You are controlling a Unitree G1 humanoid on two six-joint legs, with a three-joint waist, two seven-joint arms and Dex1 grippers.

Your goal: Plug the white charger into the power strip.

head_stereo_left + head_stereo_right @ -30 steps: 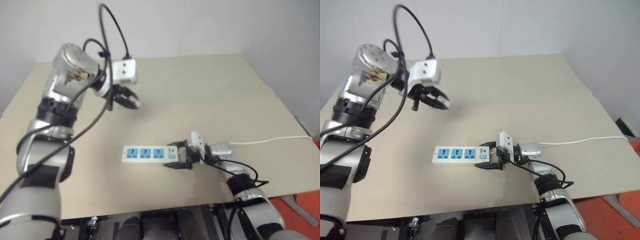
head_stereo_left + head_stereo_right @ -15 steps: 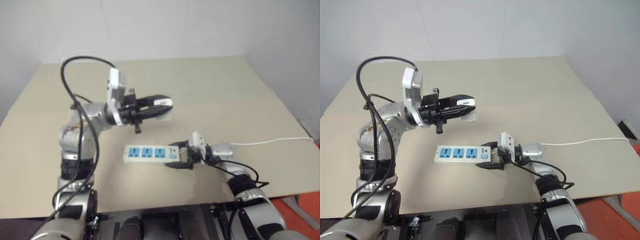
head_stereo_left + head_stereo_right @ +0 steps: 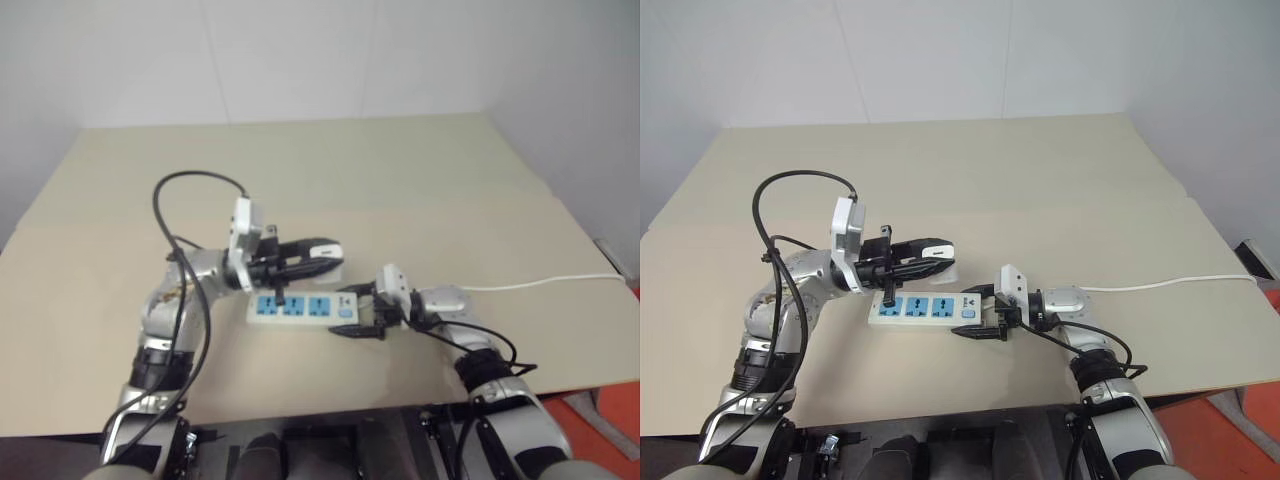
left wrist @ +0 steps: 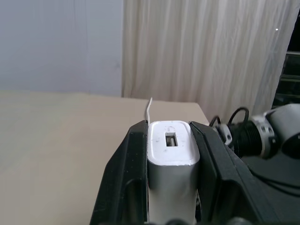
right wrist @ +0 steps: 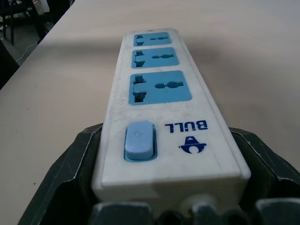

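I have the charger (image 4: 169, 157) clamped between the two black fingers of my left gripper (image 3: 930, 252), just left of centre in the head views; it hangs over the strip (image 3: 925, 309), well above the blue sockets, not yet seated as far as I can judge. My right gripper (image 3: 978, 312) is closed on the strip's switch end, one finger down each long side, pinning it to the table (image 3: 1060, 190) a little below centre.

The charger reads as a small hard plastic block, glossy white, corners rounded, with a slot for a cable in the end facing the wrist camera; I judge it light and stiff, and smooth enough to slip or twist in the pads if I push off-axis; the flat side faces, where I hold it now, are the right place to hold it; its prongs are hidden from me.

The strip is a long flat bar of rigid white plastic, slightly scuffed, with three blue socket faces, a pale blue rocker switch (image 5: 139, 139) and a printed logo; light enough, I expect, to skate on the smooth beige top unless held; its thin cord (image 3: 1170, 284) runs off to the right edge of the frame, limp and no help as an anchor.
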